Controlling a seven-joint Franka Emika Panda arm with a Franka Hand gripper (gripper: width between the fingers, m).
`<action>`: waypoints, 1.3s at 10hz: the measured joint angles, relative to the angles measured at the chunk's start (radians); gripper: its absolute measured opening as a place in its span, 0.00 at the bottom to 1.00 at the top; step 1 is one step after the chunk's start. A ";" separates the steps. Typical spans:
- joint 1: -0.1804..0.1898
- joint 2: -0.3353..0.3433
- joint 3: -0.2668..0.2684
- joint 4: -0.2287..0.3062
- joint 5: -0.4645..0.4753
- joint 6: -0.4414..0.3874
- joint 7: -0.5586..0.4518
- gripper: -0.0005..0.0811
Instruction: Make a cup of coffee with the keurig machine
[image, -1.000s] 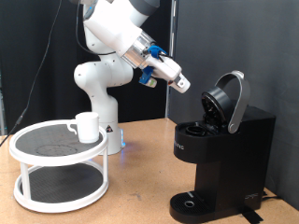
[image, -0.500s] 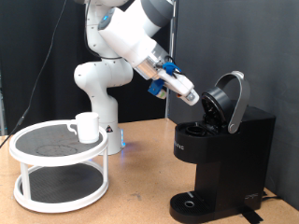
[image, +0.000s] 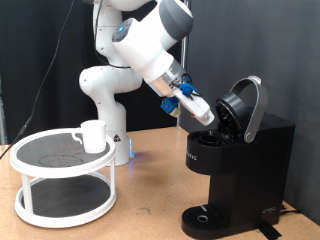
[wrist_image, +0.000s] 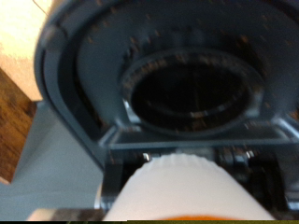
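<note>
the gripper (image: 208, 118) holds a white pod (wrist_image: 182, 189) at the open keurig machine (image: 240, 170), right on the wooden table (image: 150, 200); the cup (image: 93, 135) sits left on the white tray stand (image: 62, 180), black curtain behind.

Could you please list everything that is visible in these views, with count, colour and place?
keurig machine: one, black, on the wooden table at the exterior view's right, lid raised, pod chamber open.
cup: one, white, on the top tier of the tray stand.
tray stand: one, white, round, two tiers, on the table at the exterior view's left.
table: one, wooden brown, under everything.
pod: one, white, in the hand, just before the open chamber in the wrist view.
arm: one, white, at the back of the table, reaching to the machine.
hand: one, at the machine's open chamber, holding the pod.
</note>
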 joint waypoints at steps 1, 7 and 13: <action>0.000 0.017 0.005 0.001 0.002 0.013 0.000 0.36; 0.000 0.066 0.037 0.005 0.012 0.021 -0.001 0.36; 0.000 0.066 0.043 -0.015 0.010 0.026 -0.003 0.36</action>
